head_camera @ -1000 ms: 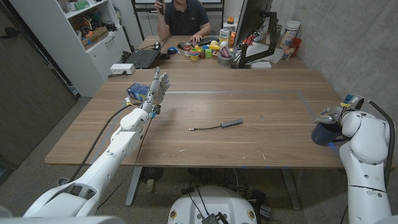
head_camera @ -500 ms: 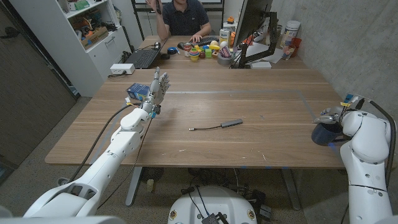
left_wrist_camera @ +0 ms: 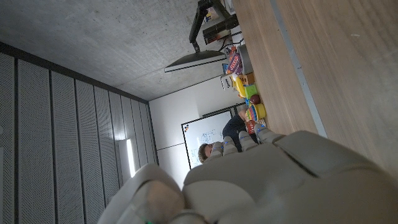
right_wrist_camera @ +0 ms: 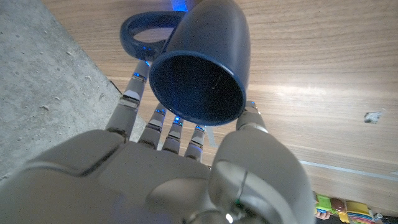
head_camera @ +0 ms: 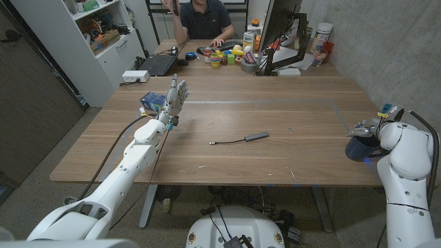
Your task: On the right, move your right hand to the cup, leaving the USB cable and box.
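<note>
Right hand (right_wrist_camera: 186,162) reaches its fingers (right_wrist_camera: 163,134) around the dark blue ceramic cup (right_wrist_camera: 202,65) at the wooden table (head_camera: 275,117)'s right edge; whether it grips is unclear. Mid-table lies the thin black USB cable (head_camera: 241,139). Left hand (head_camera: 173,96) stands open beside the blue box (head_camera: 151,102).

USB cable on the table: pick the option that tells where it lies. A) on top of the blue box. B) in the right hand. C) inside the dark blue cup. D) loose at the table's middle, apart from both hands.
D: the USB cable lies alone on the bare wood, well away from the cup at the right hand.
</note>
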### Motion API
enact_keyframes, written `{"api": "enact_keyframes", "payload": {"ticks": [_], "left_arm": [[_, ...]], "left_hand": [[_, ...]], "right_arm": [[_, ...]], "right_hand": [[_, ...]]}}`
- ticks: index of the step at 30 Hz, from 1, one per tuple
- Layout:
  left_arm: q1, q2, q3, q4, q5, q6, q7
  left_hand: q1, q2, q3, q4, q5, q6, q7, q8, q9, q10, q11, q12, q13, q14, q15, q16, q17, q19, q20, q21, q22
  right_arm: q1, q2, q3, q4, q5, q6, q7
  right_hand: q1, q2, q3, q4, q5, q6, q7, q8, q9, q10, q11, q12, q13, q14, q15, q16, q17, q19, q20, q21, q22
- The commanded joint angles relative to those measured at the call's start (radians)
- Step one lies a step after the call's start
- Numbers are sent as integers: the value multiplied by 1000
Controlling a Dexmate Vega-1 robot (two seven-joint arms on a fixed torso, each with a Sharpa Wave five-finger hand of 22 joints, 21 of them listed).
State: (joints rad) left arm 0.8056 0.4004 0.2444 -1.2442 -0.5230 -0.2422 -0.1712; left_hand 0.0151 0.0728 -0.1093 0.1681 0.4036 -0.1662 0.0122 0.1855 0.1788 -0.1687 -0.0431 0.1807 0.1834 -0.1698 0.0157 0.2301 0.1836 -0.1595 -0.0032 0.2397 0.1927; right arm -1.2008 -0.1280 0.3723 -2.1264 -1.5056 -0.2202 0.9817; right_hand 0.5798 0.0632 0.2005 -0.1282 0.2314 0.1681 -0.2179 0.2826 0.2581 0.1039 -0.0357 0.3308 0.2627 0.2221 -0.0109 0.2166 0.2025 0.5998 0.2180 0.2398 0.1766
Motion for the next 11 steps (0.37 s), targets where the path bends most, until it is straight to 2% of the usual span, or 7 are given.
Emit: {"api": "enact_keyframes", "payload": {"ticks": [1,11], "left_arm": [[-7,-5,2,12,1,-5,-4],[-12,-7,1,20,1,-6,-7]], "left_hand": [[9,68,-3,2,3,-139,-6,3,3,-143,-1,5,3,-151,2,-3,3,4,-1,-7,5],[9,67,-5,2,4,-139,-7,3,3,-142,-1,6,3,-150,2,-3,3,5,-2,-9,5]], "right_arm": [[8,-6,-2,4,1,-5,7],[14,-5,-5,6,6,-9,16]], "right_hand": [[-6,7,4,5,-9,9,-2,3,5,7,-2,7,5,10,2,2,5,10,0,-3,2],[-9,7,4,7,-17,10,-3,4,7,13,-2,12,7,14,0,1,5,20,-1,-4,2]]}}
